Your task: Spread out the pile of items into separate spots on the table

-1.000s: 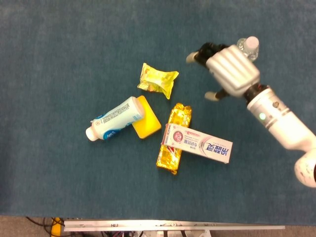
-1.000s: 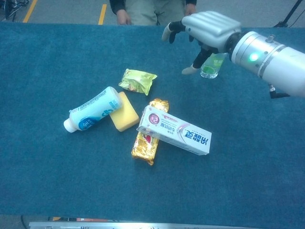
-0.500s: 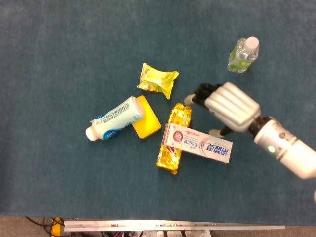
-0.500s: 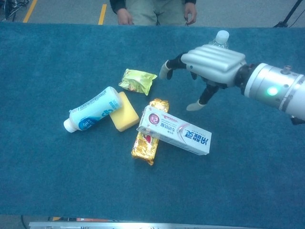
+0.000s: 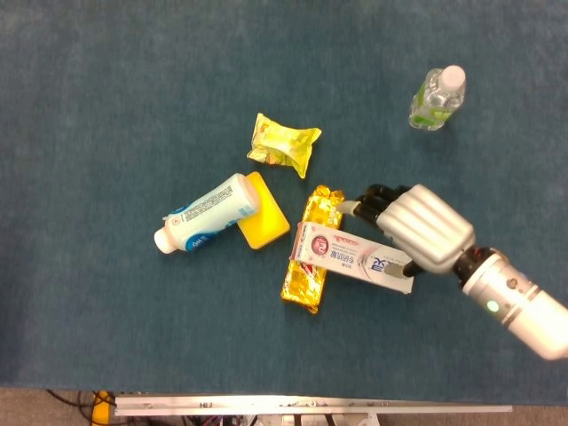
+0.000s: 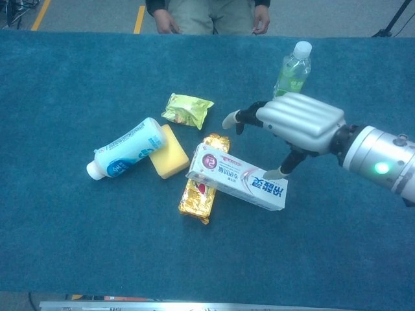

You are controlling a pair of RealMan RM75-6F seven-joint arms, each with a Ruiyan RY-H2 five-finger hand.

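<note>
The right hand point(image 5: 417, 226) hangs over the right end of the toothpaste box point(image 5: 351, 256), its fingers point(image 6: 232, 119) spread and reaching out past the far edge of the box toward the gold packet point(image 5: 312, 253). The thumb tip comes down at the box's upper right edge in the chest view, well above the cardboard. Nothing is held in the hand.

The toothpaste box lies flat and slanted across the middle of the gold packet, its left end resting on the foil and its right end out over the blue table point(image 5: 106, 80). The gold packet lies lengthwise beneath it, showing above and below the box. To the left, close beside the packet, a yellow sponge point(image 5: 264, 213) sits on the table with a white and blue bottle point(image 5: 202, 214) lying on its side against the sponge's left edge, cap pointing toward the near left. A crinkled yellow snack bag point(image 5: 282, 140) lies alone just beyond the sponge, touching neither it nor the packet. A clear water bottle point(image 5: 437, 97) with a green label stands upright far to the right, well apart from the rest.

A person point(image 6: 206, 13) stands at the far edge of the table in the chest view. The left hand shows in neither view
</note>
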